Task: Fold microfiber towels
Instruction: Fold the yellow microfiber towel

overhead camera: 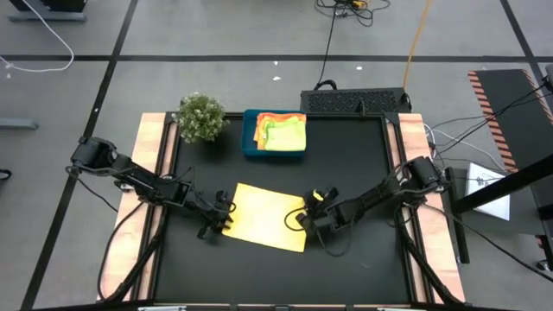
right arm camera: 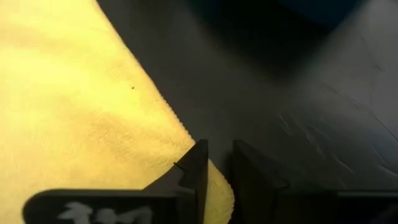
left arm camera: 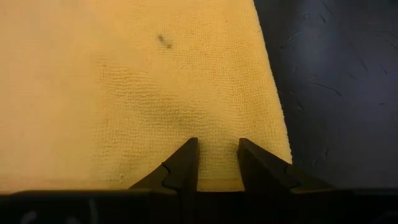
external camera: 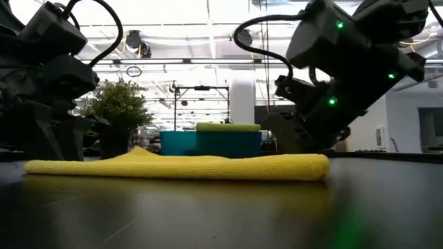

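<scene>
Yellow towel lies right up front, flat on the dark counter, folded edge thick on one side. Left tool sits low at the towel's left edge, fingers a small gap apart over the cloth; whether it's pinching, I cannot tell. Right tool is down at the right corner, fingers narrowly parted with the hem between them. Back there, the blue tray holds folded towels, beside a small plant.
</scene>
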You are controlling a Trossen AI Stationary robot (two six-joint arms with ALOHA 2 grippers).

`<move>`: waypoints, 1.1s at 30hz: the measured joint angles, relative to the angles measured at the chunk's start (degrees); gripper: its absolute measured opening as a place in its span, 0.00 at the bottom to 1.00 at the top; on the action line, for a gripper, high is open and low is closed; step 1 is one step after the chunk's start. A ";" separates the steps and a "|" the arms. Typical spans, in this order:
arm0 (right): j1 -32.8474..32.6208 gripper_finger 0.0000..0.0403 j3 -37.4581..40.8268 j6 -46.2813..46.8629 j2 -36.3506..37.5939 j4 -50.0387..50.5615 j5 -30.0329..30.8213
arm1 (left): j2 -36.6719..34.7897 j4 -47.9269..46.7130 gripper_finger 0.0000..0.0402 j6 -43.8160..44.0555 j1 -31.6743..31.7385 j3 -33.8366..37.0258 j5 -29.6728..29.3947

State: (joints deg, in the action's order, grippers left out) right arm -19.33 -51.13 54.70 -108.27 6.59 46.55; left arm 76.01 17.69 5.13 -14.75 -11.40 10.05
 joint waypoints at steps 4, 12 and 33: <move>-1.10 0.14 -0.07 3.44 0.64 4.52 -0.41 | 0.00 -0.04 0.30 0.15 -0.01 0.00 -0.05; -3.31 0.13 0.06 3.00 5.05 4.81 2.26 | -0.73 1.74 0.30 -2.06 -0.06 0.10 -1.52; -7.44 0.13 0.06 -8.49 6.97 -5.72 2.99 | -10.47 1.21 0.30 -3.92 0.03 -0.02 -5.89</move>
State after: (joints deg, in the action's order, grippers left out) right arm -26.76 -51.07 46.21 -101.30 0.87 49.54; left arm 65.53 18.90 1.21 -14.72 -11.42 4.16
